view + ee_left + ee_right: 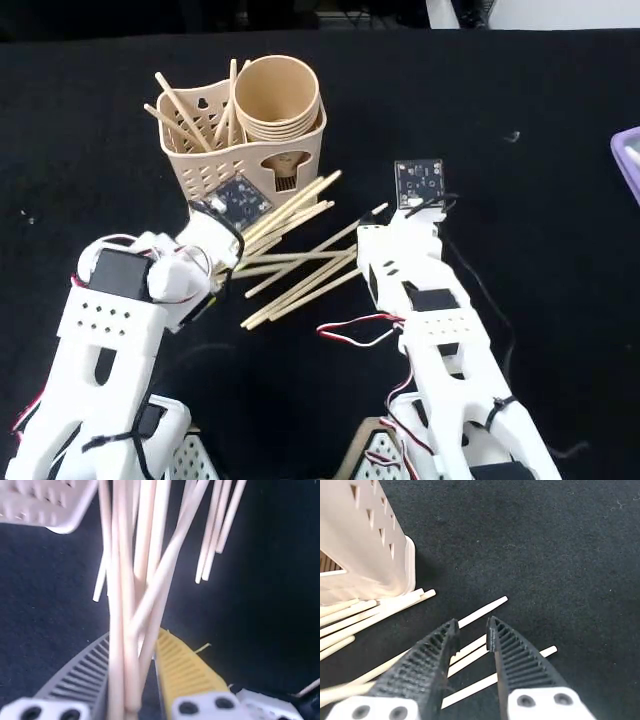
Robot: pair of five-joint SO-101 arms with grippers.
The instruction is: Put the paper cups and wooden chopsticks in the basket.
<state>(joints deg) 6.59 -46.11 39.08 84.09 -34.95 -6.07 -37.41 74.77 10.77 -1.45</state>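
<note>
Looks like a robotics lab bench: a table [540, 100] draped in black cloth, with two white plastic arms [110, 320] set side by side at its near edge. Loose red and black wires [360, 325] and bare camera boards [418, 182] on the wrists suggest a test rig.

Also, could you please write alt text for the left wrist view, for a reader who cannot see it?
The left gripper is shut on a bundle of wooden chopsticks that fan out away from the camera. A corner of the pale basket shows beyond them, over the black table.
</note>
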